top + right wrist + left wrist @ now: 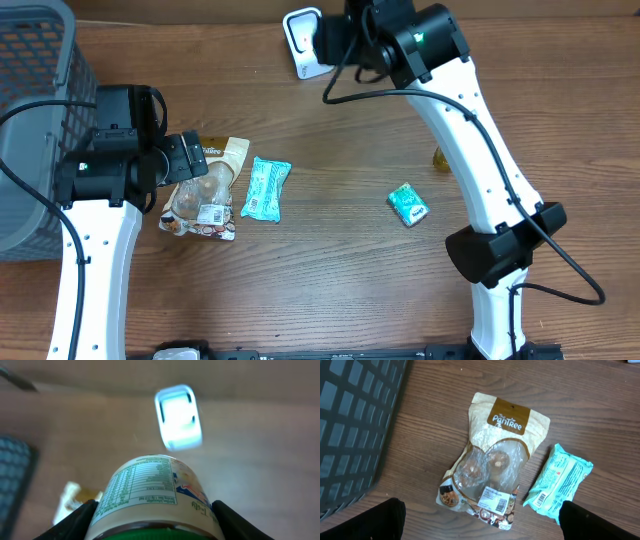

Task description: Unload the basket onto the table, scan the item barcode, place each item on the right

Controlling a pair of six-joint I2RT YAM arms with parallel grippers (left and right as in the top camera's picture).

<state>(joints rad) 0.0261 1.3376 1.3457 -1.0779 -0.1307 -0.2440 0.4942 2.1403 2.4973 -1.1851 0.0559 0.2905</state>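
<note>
1. Nearest your right wrist camera is the round jar with a green lid and pale printed label (155,492). Your right pincer (157,522) is clamped on it, a dark finger (80,517) on each side. The jar is raised off the surface, and the white box-shaped scanner (178,417) shows blurred beyond it.
2. The brown wood-grain surface (340,270) carries the rest.
3. The grey plastic lattice basket (30,90) sits at the far left.
4. Your left pincer (482,525) stands wide apart, gripping nothing, above the beige and clear snack pouch (495,460).
5. The long teal wrapped packet (560,482) lies just right of that pouch.
6. The small square teal packet (408,205) lies well apart, near your right arm.
</note>
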